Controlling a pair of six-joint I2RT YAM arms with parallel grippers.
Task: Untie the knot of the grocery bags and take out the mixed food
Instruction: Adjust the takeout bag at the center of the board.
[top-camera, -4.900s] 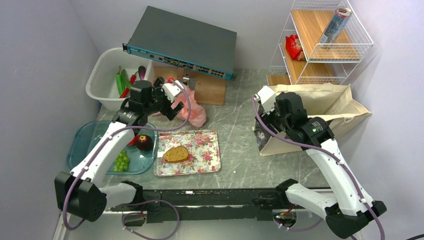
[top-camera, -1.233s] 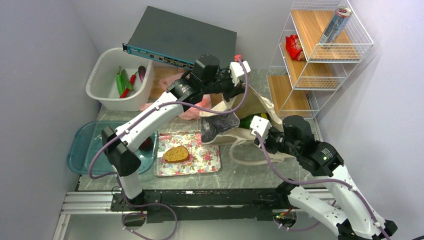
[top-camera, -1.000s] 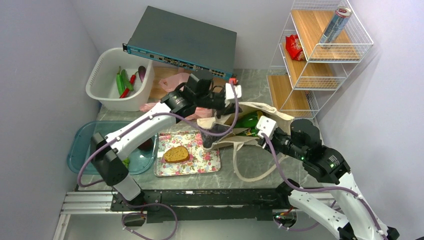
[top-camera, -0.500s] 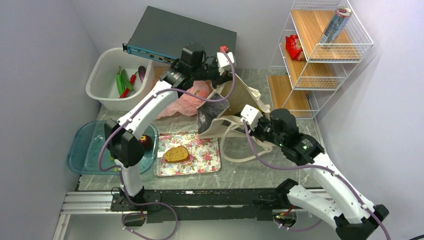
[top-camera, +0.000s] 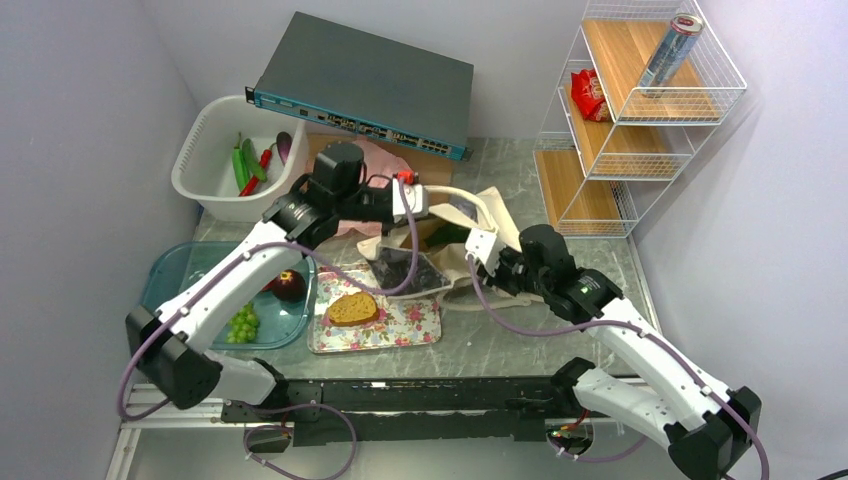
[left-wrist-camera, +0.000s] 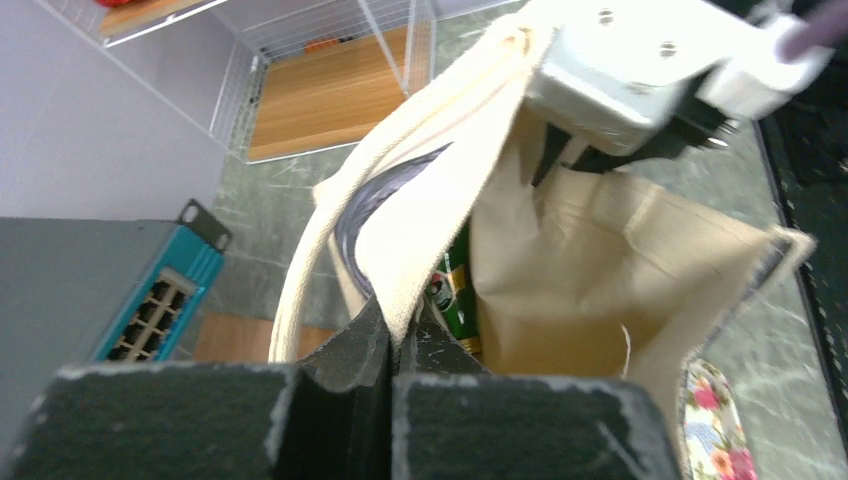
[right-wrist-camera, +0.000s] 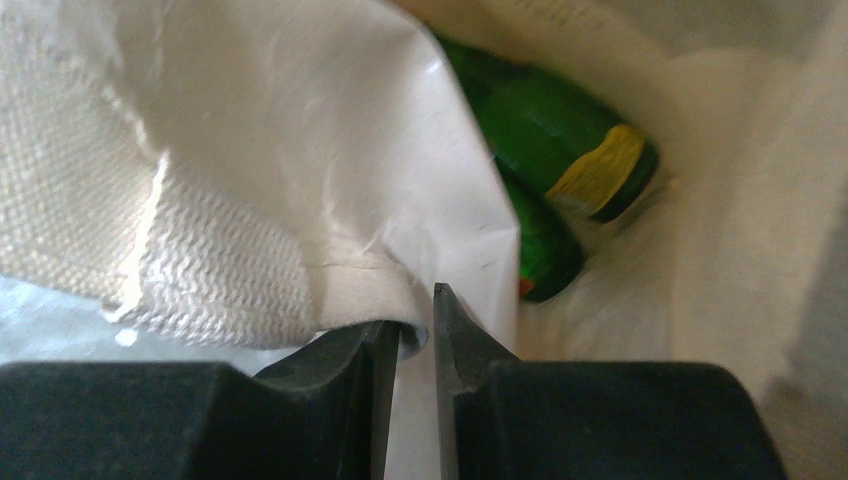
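Marble table (top-camera: 520, 330) bears floral tray (top-camera: 400, 318), teal lid (top-camera: 175, 290), tote (top-camera: 470, 262).

grey network switch (top-camera: 365, 85) at back of marble bench (top-camera: 500, 335), raised above a wooden board (top-camera: 418, 180). white wire rack (top-camera: 640, 100) back right holds silver can (top-camera: 672, 50) on top shelf, red snack packet (top-camera: 588, 95) below. white tub (top-camera: 215, 160) back left, teal lid (top-camera: 175, 290) front left, floral tray (top-camera: 400, 310) beside it.

Lab test cell: plain grey walls (top-camera: 90, 90), arms bolted to a rail (top-camera: 400, 395), a network switch (top-camera: 365, 80) sitting beside the wire shelf (top-camera: 650, 100).
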